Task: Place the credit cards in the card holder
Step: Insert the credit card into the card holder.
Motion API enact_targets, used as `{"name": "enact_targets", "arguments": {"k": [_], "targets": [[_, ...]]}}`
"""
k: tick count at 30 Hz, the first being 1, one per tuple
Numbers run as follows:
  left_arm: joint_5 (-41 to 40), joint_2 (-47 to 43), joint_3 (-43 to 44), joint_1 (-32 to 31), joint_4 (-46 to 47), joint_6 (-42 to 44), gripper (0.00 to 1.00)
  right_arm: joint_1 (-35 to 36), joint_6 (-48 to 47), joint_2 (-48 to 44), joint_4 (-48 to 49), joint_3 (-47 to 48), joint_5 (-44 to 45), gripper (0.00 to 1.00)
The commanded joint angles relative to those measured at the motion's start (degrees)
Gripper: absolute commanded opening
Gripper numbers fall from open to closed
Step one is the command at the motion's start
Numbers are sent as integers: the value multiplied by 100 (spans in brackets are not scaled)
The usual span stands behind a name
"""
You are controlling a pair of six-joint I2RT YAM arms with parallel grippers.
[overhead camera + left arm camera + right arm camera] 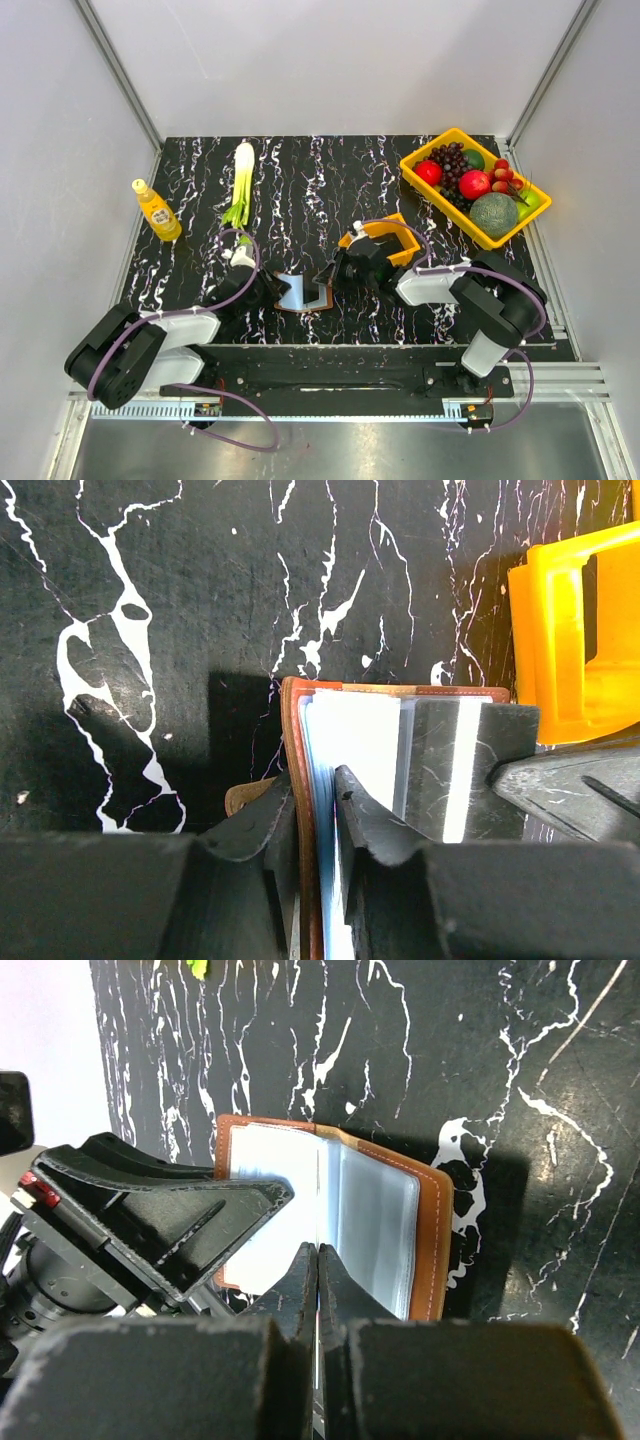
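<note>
Black, white-veined surface (pixel 300 180) with both arms reaching in from its near edge. A yellow tray (pixel 445 207) of fruit lies well beyond the right hand (pixel 317 1255), to its outer side. A small orange bin (pixel 405 245) sits just behind that hand and plays no part here. Between the two hands the brown wallet (pixel 305 298) lies spread open, its left cover held up, with its clear inner sleeves exposed. The left hand (pixel 315 790) is closed to a narrow gap on the wallet's left cover, and the edge of its pale blue lining (pixel 350 740) shares the same pinch. The right hand is fully closed, its fingertips meeting on the edge of a thin dark card with a pale stripe, with the right cover just outside them. The card is held up over the open wallet, away from the left cover; whether it is fully inside a sleeve cannot be told. No loose card shows on the surface in the overhead view, so the task appears well advanced. What seems left is to seat this card, release both grips and perhaps fold the wallet shut.
</note>
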Motion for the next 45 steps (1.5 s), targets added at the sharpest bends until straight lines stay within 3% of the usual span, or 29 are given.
{"name": "enact_targets", "arguments": {"k": [1,14,22,25,30,32,33,35,38,45], "targets": [[-292,196,-12,-27,-358,83,25,-18,-71,220,332,72,-135,0],[-494,222,147,-27,-709,232,32,-79,-194,590,735,19,-468,0],[-661,206,261,-27,-1008,373,42,-79,-336,652,868,-130,-390,0],[-731,144,287,-27,-1122,417,38,-62,-397,511,298,-51,-31,0],[-837,266,402,-27,-1298,452,14,9,-388,344,129,-174,463,0],[-890,337,393,-27,-1334,434,12,9,-397,484,146,-69,393,0],[-890,363,393,-27,-1334,452,13,9,-345,554,286,-60,323,0],[-881,390,358,-27,-1299,504,27,9,-336,651,314,-34,322,0],[-811,407,358,-27,-1263,566,32,9,-336,695,454,-51,288,0],[-854,627,358,-27,-1237,496,32,17,-134,660,1305,-314,24,0]]}}
